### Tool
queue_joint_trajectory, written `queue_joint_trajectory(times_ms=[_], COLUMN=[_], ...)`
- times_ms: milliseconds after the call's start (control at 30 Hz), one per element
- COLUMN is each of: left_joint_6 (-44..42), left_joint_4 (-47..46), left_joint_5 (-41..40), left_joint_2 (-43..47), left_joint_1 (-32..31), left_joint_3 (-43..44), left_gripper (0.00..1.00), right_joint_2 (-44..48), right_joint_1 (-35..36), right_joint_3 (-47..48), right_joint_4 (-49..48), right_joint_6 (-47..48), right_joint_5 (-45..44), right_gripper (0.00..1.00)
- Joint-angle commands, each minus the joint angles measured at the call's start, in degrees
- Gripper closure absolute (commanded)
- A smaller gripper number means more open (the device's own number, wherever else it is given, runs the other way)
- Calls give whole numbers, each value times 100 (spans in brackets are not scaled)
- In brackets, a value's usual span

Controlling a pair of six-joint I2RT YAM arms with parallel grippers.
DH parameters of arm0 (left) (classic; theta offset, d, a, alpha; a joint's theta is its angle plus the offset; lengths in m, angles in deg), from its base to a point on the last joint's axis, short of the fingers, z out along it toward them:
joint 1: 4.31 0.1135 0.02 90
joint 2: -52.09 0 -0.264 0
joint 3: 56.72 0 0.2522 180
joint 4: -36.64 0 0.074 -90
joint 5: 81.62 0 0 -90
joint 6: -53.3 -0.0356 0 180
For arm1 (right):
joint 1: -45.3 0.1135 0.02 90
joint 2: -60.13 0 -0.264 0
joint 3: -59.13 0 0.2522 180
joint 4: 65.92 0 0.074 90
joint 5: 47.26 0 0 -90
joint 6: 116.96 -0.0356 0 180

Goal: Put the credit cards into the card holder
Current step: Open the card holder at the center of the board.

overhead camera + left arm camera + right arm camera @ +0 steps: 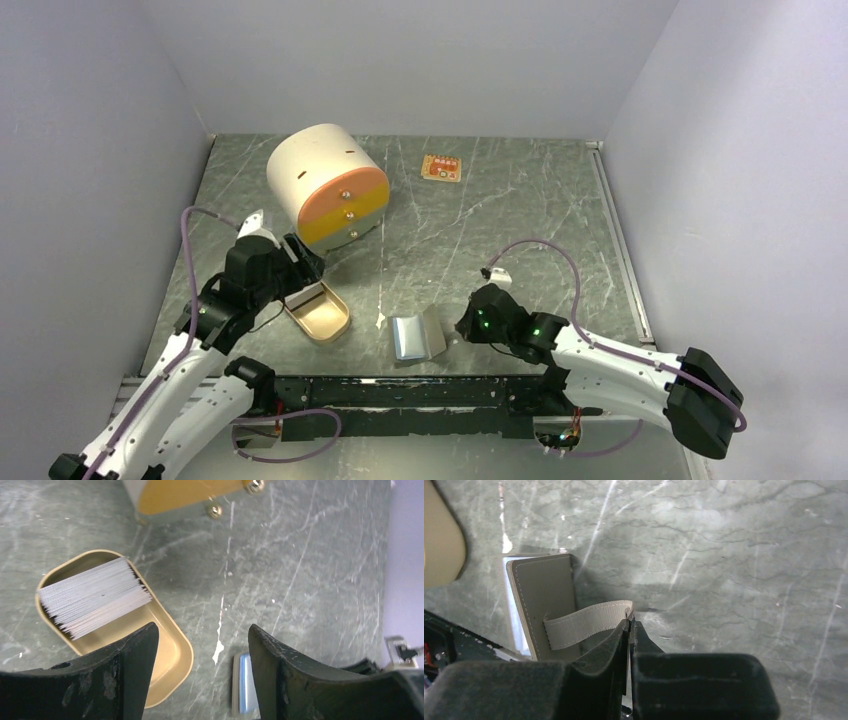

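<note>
**Holding the card holder (pixel 418 337) open by its strap (pixel 584 625)**

Slipping is looking like the main danger. The right claw (pixel 630 622) is gripping only the very end of the grey strap, which is running across the holder's stitched grey flap. A small sideways tug could be freeing the strap and letting the flap drop over the shiny inside. Pulling too hard could instead be dragging the light holder across the tabletop (pixel 520 230), since nothing else is pinning it down.

Reach is no worry for the orange packet, which is not one of the credit cards. It is lying flat well beyond the card holder, toward the back wall, with no claw near it. Being thin and flush with the tabletop, it is likely to be resisting a pick from above.

The left claw (pixel 202 640) is hovering by the tan oval tin (pixel 170 645), just left of the card holder. A descent there would be catching the tin's stack of white slips (pixel 92 597) rather than a card.

No blue-grey card is showing for certain. A bluish sheen is lying inside the card holder, but I cannot tell whether it is a card or a reflection.

The right claw is standing almost fully closed, with the strap's tip nipped between its jaws, and it is touching nothing else. The left claw is standing wide and empty, touching nothing, its tips hanging high near the back of the tin, by the drawer cabinet's front.
</note>
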Motion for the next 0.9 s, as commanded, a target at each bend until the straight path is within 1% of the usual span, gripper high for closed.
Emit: queue_joint_trajectory(times_ms=[0,200,300,400,500,600,733,800,867], left_joint_6=[566,451,503,829,1014,982,1081,1456,2105], left_joint_4=[428,352,383,483,412,325,462,718,1217], left_joint_5=[-862,-561,-695,-968,-1014,-1008,-1161,-1437,-1830], left_joint_2=[177,102,23,81,186,184,44,-15,-63], left_joint_1=[36,37,36,36,36,36,37,36,36], left_joint_3=[-114,-68,-68,-139,-246,-271,-141,-79,-38], left_gripper=[30,29,29,30,32,33,33,34,37], right_joint_2=[-33,-75,-75,-86,-97,-9,170,275,357], right_joint_1=[-30,-26,-27,-28,-30,-25,-29,-30,-28], right_joint_3=[35,108,143,141,225,435,781,961,1080], right_joint_4=[410,617,660,734,849,1017,1259,1360,1420], right_joint_6=[-186,-279,-297,-347,-376,-353,-331,-322,-315], right_joint_5=[-386,-524,-545,-602,-613,-583,-513,-477,-433], right_gripper=[92,86,84,83,77,75,70,69,68])
